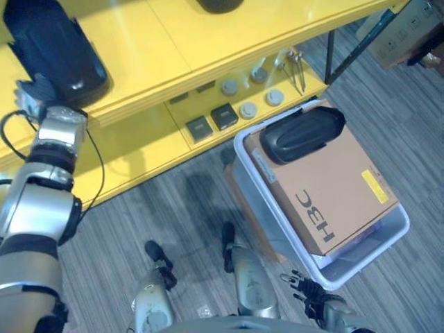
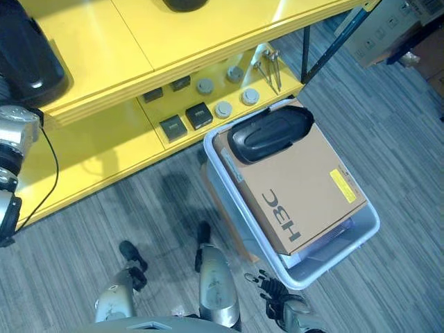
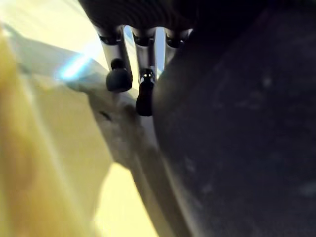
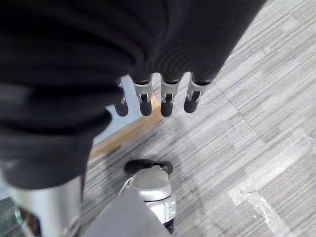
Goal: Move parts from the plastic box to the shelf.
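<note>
One black moulded part (image 1: 59,59) lay on the upper yellow shelf (image 1: 159,48), my left hand (image 1: 35,97) at its edge, fingers (image 3: 118,74) closed and still holding it. A second black part (image 1: 302,133) sat on a cardboard box (image 1: 333,191) in the plastic box (image 1: 392,236). I judged the placing nearly finished; next I needed to fetch that second part. My right hand (image 1: 312,295) hung low, loosely open and empty.
</note>
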Tool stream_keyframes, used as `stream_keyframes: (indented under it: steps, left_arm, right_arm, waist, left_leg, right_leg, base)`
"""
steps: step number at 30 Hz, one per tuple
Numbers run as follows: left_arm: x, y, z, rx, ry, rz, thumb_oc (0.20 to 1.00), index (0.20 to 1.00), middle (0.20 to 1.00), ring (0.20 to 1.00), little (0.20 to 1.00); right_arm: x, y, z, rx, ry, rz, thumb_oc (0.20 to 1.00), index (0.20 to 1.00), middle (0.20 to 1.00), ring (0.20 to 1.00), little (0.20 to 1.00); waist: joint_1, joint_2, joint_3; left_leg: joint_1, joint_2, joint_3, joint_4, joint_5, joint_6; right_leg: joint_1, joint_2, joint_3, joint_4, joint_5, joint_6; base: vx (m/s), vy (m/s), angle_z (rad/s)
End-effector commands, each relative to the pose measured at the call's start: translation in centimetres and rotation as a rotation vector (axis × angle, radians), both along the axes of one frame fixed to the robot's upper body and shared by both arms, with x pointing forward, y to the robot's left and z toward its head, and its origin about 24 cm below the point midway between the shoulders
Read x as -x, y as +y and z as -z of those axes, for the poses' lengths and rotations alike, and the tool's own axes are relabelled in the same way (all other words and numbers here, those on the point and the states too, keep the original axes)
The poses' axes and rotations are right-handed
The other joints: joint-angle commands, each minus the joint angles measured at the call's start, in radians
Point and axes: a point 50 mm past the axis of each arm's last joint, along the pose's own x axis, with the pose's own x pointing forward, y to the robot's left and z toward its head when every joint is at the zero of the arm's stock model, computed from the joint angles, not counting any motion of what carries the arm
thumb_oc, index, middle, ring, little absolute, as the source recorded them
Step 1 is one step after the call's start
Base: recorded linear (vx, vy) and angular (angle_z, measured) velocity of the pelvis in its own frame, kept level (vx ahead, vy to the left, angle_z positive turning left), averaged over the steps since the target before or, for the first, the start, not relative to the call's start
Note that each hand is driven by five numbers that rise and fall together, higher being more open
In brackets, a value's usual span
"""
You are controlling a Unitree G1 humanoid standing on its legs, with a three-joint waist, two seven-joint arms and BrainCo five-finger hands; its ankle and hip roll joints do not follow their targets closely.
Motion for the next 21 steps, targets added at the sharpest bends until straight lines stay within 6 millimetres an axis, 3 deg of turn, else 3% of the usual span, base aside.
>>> stream_keyframes:
  steps: [1,10,11,12,13,21]
  left_arm:
    - [1.2,2.4,-2.2,-0.045,-0.018,-0.100,0.200,0.200,0.200,0.200,0.200]
    - [1.5,3.2,-2.7,-0.087,0.052,-0.096,0.200,0.200,0.200,0.200,0.200]
    - [1.4,3.2,-2.7,-0.085,0.063,-0.092,0.467,0.467,0.467,0.467,0.467]
    - [1.4,3.2,-2.6,-0.083,0.066,-0.092,0.589,0.589,0.589,0.589,0.589]
    - [1.4,3.2,-2.5,-0.079,0.076,-0.088,1.000,1.000,1.000,1.000,1.000]
    - [1.6,3.5,-1.9,-0.145,0.125,-0.080,1.000,1.000,1.000,1.000,1.000]
  right_arm:
    - [0.3,-0.2,-0.1,-0.023,-0.015,-0.033,1.000,1.000,1.000,1.000,1.000]
    - [-0.8,0.4,-0.6,-0.041,-0.053,-0.067,1.000,1.000,1.000,1.000,1.000]
    - [-0.9,0.5,-0.7,-0.039,-0.051,-0.069,1.000,1.000,1.000,1.000,1.000]
    - [-0.9,0.5,-0.7,-0.037,-0.051,-0.071,1.000,1.000,1.000,1.000,1.000]
    - [-0.9,0.5,-0.7,-0.032,-0.050,-0.075,1.000,1.000,1.000,1.000,1.000]
    - [-0.6,0.6,-0.6,-0.020,-0.033,-0.087,1.000,1.000,1.000,1.000,1.000]
  waist:
    - [-0.003,-0.021,-0.010]
    - [0.004,-0.040,0.002]
    - [0.004,-0.040,0.001]
    - [0.004,-0.040,0.002]
    - [0.005,-0.040,0.001]
    - [0.012,-0.038,-0.005]
  left_leg:
    - [-0.003,0.078,-0.064,0.162,-0.140,-0.062]
    - [-0.021,0.073,-0.082,0.172,-0.143,-0.061]
    - [-0.020,0.073,-0.082,0.173,-0.143,-0.061]
    - [-0.020,0.073,-0.082,0.174,-0.142,-0.061]
    - [-0.019,0.074,-0.081,0.176,-0.142,-0.061]
    - [0.002,0.068,-0.079,0.176,-0.143,-0.060]
  right_leg:
    - [0.014,-0.007,0.024,-0.024,-0.028,0.063]
    - [0.019,0.014,0.034,-0.032,-0.032,0.050]
    - [0.020,0.015,0.034,-0.032,-0.032,0.050]
    - [0.021,0.015,0.034,-0.031,-0.031,0.049]
    - [0.023,0.015,0.034,-0.031,-0.031,0.048]
    - [0.054,0.012,0.033,-0.041,-0.034,0.042]
  base:
    - [0.00,-0.004,-0.03]
    - [0.01,0.004,0.00]
    - [0.00,0.000,0.00]
    - [0.00,0.000,0.00]
    - [0.00,0.000,0.00]
    - [0.01,0.005,0.00]
